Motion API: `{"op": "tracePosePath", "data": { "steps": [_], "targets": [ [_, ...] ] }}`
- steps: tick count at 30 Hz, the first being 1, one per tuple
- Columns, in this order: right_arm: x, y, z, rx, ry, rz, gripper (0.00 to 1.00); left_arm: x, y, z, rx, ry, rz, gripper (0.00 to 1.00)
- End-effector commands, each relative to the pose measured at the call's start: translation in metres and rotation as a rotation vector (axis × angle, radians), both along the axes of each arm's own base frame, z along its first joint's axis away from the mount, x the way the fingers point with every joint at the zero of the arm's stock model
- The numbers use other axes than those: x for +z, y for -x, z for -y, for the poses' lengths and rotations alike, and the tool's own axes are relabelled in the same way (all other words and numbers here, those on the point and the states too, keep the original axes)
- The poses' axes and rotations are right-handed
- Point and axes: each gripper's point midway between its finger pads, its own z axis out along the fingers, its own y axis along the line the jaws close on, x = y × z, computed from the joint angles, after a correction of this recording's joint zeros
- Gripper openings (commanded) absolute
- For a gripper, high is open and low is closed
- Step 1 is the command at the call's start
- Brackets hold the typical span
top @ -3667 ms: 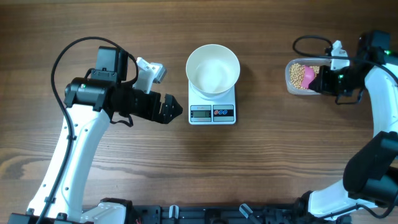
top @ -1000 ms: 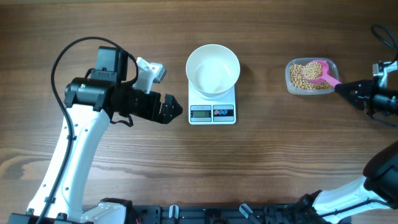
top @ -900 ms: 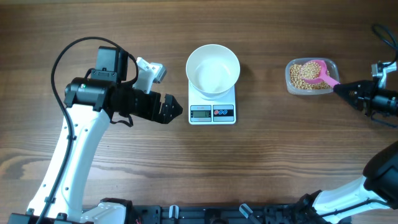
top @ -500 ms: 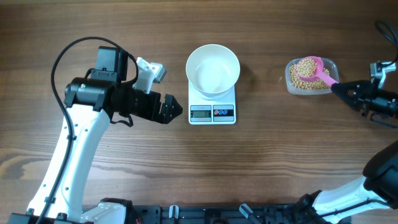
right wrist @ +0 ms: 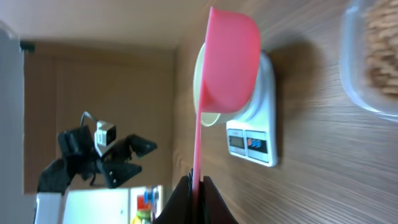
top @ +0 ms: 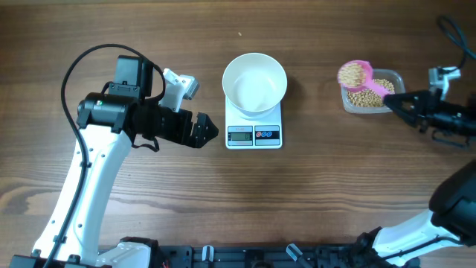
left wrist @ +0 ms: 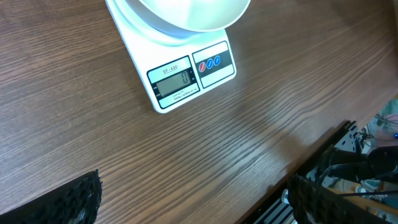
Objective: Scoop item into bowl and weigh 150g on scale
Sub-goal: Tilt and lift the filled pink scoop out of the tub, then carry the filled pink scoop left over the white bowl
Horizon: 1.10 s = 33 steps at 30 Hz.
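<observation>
Wood-grain table (top: 312,193) fills the overhead view, with the white scale (top: 253,128) at centre top and the white bowl (top: 254,82) sitting on its platform, bowl empty inside. Right gripper (top: 396,100) comes in from the right edge, jaws clenched on the handle of the pink scoop (top: 355,74). The scoop head is raised at the upper left corner of the clear tub (top: 399,77), to the left of the jaws and well apart from the bowl. Beans (top: 354,74) are heaped in the scoop head, with more lying in the tub. Left gripper (top: 210,132) sits just left of the scale, jaws spread wide and released, nothing between them. In the left wrist view its fingers (left wrist: 78,199) show only as dark tips at the bottom corners. The bowl is cut off there by the top edge, and the scale display looks like a single 0. In the right wrist view only the outside of the scoop cup shows, so the beans in it are hidden. The handle runs down to the jaws at the bottom edge. The bowl is mostly hidden behind the cup, the tub is cut off at the right edge, and its contents are blurred. Most of the right arm is cut off in the overhead view.
</observation>
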Motion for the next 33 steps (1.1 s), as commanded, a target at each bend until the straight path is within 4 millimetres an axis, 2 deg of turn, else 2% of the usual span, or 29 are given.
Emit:
{"op": "tracePosePath", "data": {
  "steps": [1,6,12,16,23,30,33],
  "targets": [
    [0.022,-0.012,-0.025,0.057,-0.024,0.08,0.04,0.003,0.004,0.004,-0.01,0.022,0.0,1.0],
    [0.041,-0.024,-0.063,0.153,-0.034,0.107,0.04,0.003,0.004,0.004,-0.01,0.022,0.0,1.0],
    [0.041,-0.039,-0.106,0.243,-0.026,0.091,0.04,0.003,0.004,0.004,-0.01,0.022,0.0,1.0],
    [0.024,-0.053,-0.132,0.274,0.064,0.036,0.04,0.003,0.004,0.004,-0.01,0.023,0.0,1.0],
    [0.003,-0.065,-0.164,0.3,0.223,0.032,0.04,0.003,0.004,0.004,-0.01,0.022,0.0,1.0],
    [-0.023,-0.067,-0.176,0.31,0.429,0.023,0.04,0.003,0.004,0.004,-0.01,0.022,0.0,1.0],
    [-0.024,-0.069,-0.181,0.312,0.479,0.052,0.05,0.003,0.004,0.004,-0.01,0.022,0.0,1.0]
  ]
}}
